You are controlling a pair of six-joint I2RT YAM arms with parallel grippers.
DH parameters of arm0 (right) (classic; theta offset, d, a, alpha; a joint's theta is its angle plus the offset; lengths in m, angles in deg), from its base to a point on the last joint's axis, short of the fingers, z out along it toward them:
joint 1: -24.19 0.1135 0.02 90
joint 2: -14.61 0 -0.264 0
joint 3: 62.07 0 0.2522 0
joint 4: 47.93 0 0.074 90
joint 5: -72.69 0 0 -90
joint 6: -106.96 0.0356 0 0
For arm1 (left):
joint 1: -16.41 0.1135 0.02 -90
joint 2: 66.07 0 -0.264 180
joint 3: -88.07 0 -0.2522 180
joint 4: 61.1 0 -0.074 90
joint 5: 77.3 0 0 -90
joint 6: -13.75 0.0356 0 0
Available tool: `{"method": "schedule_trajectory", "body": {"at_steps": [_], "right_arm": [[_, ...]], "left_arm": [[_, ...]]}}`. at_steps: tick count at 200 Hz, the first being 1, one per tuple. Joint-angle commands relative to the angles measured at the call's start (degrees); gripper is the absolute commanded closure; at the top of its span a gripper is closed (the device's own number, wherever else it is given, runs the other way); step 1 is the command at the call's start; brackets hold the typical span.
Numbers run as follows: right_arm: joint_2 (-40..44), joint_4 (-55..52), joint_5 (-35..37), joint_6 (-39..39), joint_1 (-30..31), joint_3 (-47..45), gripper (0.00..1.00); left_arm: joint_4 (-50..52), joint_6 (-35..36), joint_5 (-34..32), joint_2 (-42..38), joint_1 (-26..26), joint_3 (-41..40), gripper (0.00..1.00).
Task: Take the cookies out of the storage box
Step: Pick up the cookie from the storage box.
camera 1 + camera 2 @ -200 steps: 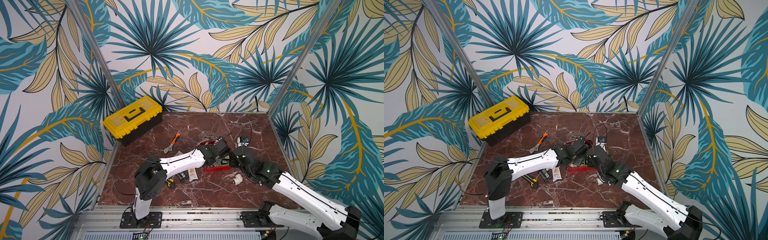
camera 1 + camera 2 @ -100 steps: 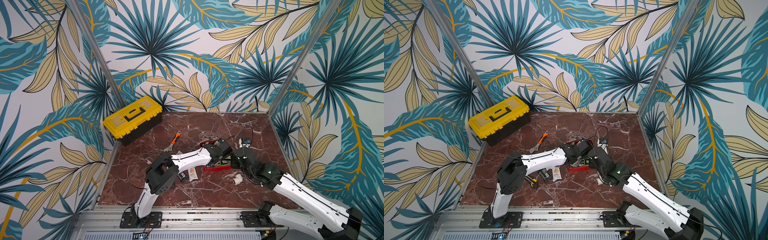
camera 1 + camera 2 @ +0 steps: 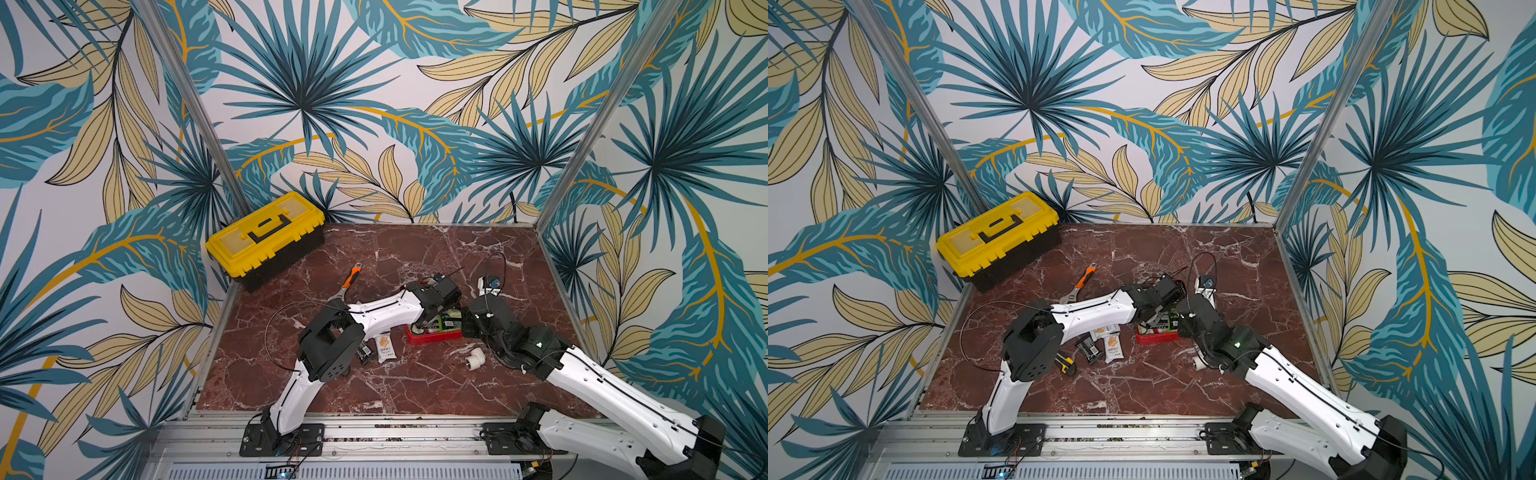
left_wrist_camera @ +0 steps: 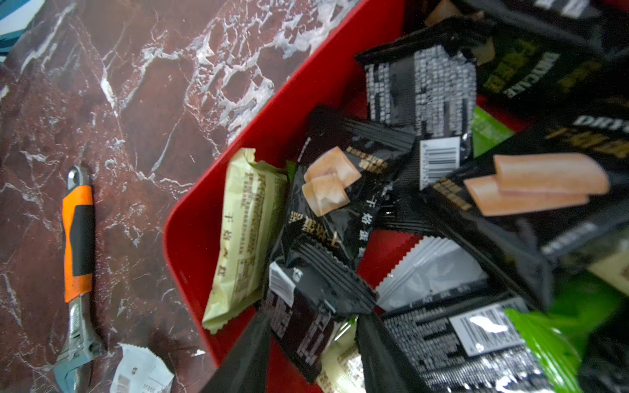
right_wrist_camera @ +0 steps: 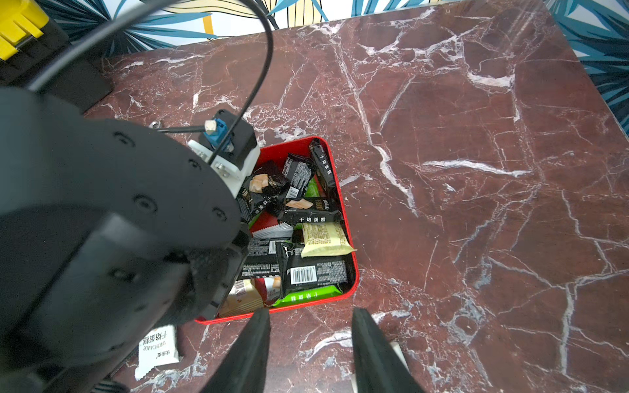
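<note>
Red-brown marble tabletop (image 3: 415, 382), glossy w/ white veins; leaf-print walls all round. Left gripper (image 4: 313, 318) is down inside the red tray (image 4: 299, 95), black fingers astride a crinkly black packet (image 4: 306, 299); can't tell if they pinch it. Cookie packets (image 5: 323, 243) are black, green, cream and silver foil, flat w/ zigzag ends, and fill the tray, heaped round those fingers. Right gripper (image 5: 309, 340) hangs just outside the tray wall, jaws apart, nothing btwn. The left wrist blocks part of the tray from it. Outside the tray, near the left gripper: orange-handled wrench (image 4: 78, 231), white packet (image 4: 143, 371). White pipe elbow (image 3: 473, 358) lies by the right arm. Yellow toolbox (image 3: 266, 241) sits well off in the back corner.
</note>
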Motion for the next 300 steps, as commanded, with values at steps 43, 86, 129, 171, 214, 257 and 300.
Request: {"method": "schedule_trajectory", "body": {"at_steps": [43, 86, 129, 171, 214, 257, 300], "right_arm": [[0.2, -1.3, 0.5, 1.0, -0.2, -0.8, 0.56], [-0.3, -1.3, 0.4, 0.7, -0.2, -0.2, 0.56], [-1.3, -1.3, 0.0, 0.6, -0.2, 0.9, 0.56], [-1.6, -1.2, -0.4, 0.7, -0.2, 1.4, 0.57], [-0.4, -1.3, -0.5, 1.2, -0.2, 1.1, 0.57], [0.6, -1.1, -4.3, 2.9, -2.4, 0.6, 0.56], [1.2, 0.5, -11.1, 4.0, -7.0, 0.1, 0.57]], "left_arm": [[-0.6, 0.4, -0.5, 2.6, 0.2, 4.3, 0.62], [-0.9, 0.8, -1.3, 2.3, -0.1, 4.6, 0.72], [-1.0, 0.9, -2.4, 1.0, -0.5, 4.4, 0.79], [-1.5, 0.2, -2.4, -2.3, -0.7, 2.7, 0.82], [-2.5, -1.5, 0.2, -6.2, -0.7, -0.9, 0.83], [-9.6, -4.5, 9.2, -12.0, 0.9, -8.9, 0.83], [-18.6, -8.2, 17.5, -17.9, 3.1, -17.3, 0.83]]}}
